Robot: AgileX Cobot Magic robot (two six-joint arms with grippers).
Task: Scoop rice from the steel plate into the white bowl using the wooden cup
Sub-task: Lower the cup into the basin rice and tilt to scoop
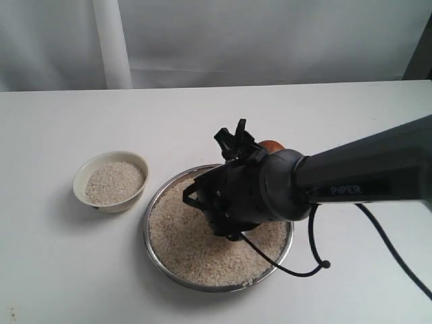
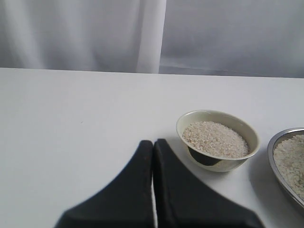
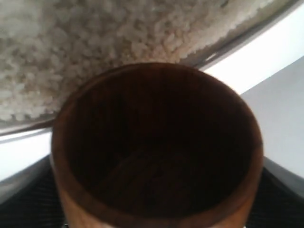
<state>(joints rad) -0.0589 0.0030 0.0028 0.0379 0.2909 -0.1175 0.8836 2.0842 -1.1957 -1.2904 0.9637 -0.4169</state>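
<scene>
The steel plate (image 1: 160, 260) lies at the table's middle front, heaped with rice (image 1: 192, 243). My right gripper (image 1: 233, 202) hangs over the plate, shut on the wooden cup (image 1: 271, 146), of which only a reddish sliver shows behind the wrist. In the right wrist view the wooden cup (image 3: 156, 147) fills the frame, its dark mouth tipped toward the rice (image 3: 95, 42) and the plate's rim (image 3: 247, 40); I see no grains inside. The white bowl (image 1: 111, 180) stands left of the plate with rice in it. In the left wrist view my left gripper (image 2: 153, 145) is shut and empty, short of the white bowl (image 2: 217, 141).
A white post (image 1: 112, 44) and a pale curtain stand behind the table's back edge. A black cable (image 1: 297, 266) loops from the right arm down beside the plate. The plate's edge (image 2: 285, 164) shows in the left wrist view.
</scene>
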